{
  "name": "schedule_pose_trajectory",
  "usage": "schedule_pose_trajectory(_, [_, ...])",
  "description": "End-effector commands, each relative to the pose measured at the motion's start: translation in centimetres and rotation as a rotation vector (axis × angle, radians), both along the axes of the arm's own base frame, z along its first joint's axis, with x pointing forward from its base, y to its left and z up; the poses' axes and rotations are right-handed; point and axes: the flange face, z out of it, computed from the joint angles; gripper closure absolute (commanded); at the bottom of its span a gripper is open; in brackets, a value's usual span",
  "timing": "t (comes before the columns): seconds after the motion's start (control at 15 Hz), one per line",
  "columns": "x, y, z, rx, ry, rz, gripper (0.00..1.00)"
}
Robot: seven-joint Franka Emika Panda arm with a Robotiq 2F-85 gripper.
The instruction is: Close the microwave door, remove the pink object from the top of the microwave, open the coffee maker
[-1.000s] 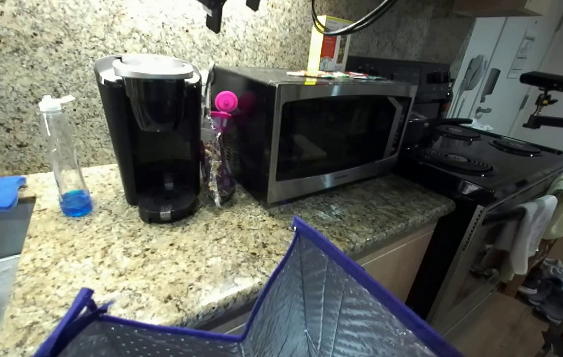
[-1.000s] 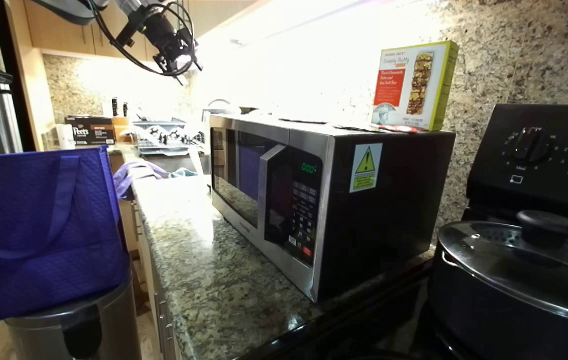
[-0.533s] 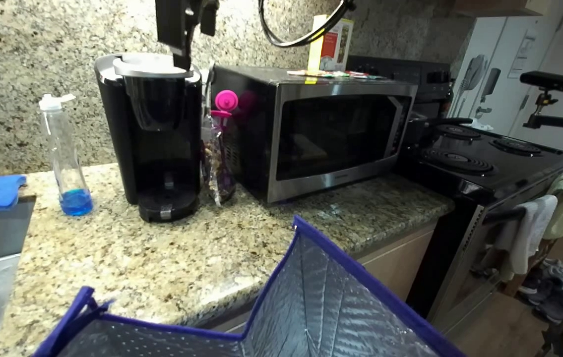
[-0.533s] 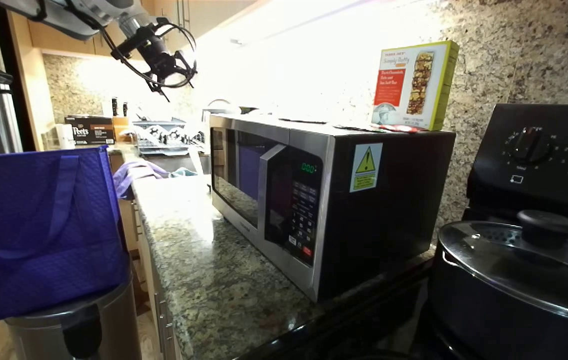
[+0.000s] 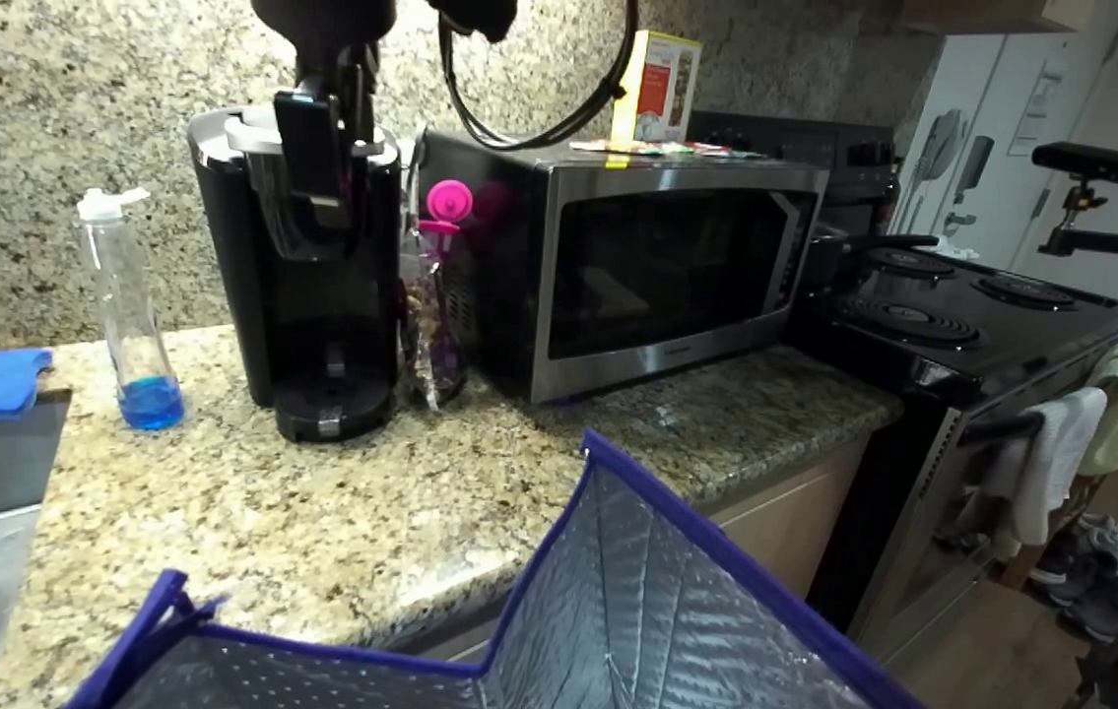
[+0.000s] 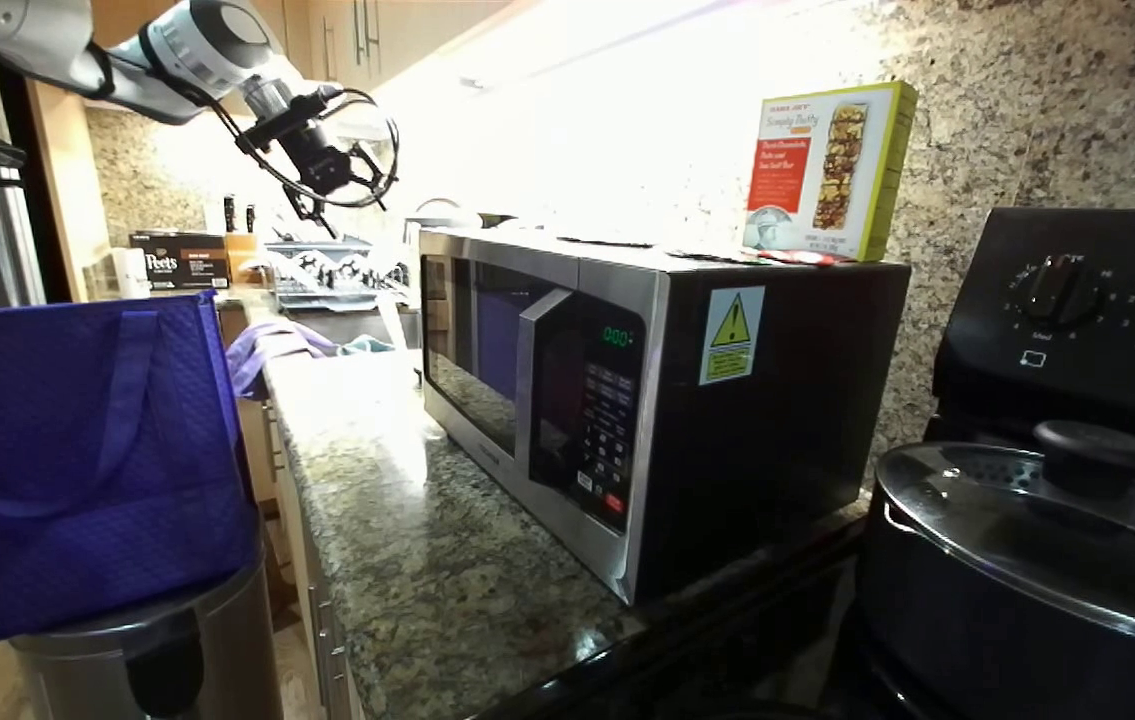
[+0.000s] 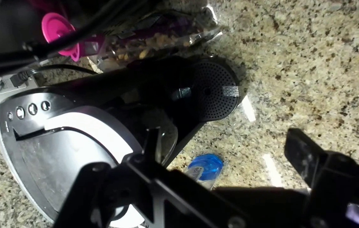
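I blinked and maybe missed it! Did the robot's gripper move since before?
Yes. In an exterior view, the gripper moved down and toward the picture's left, and now shows in front of the coffee machine.

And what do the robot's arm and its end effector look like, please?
The smooth white arm has rounded segments with grey parts. Its black end effector is angular, with two flat black fingers. Thin black cables loop beside it.

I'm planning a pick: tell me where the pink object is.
The pink object shows left of centre in an exterior view, between the coffee maker and the microwave.
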Motion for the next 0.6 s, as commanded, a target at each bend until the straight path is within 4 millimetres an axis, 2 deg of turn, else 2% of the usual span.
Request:
schedule_pose_trajectory(0.0, [0.1, -0.1, -0.1, -0.056, -0.037, -0.019, 0.00])
schedule_pose_trajectory(0.27, [1.1, -0.7, -0.8, -0.161, -0.066, 0.034, 0.00])
schedule_pose_trajectory(0.53, [2.0, 0.2, -1.3, -0.223, -0.089, 0.193, 0.00])
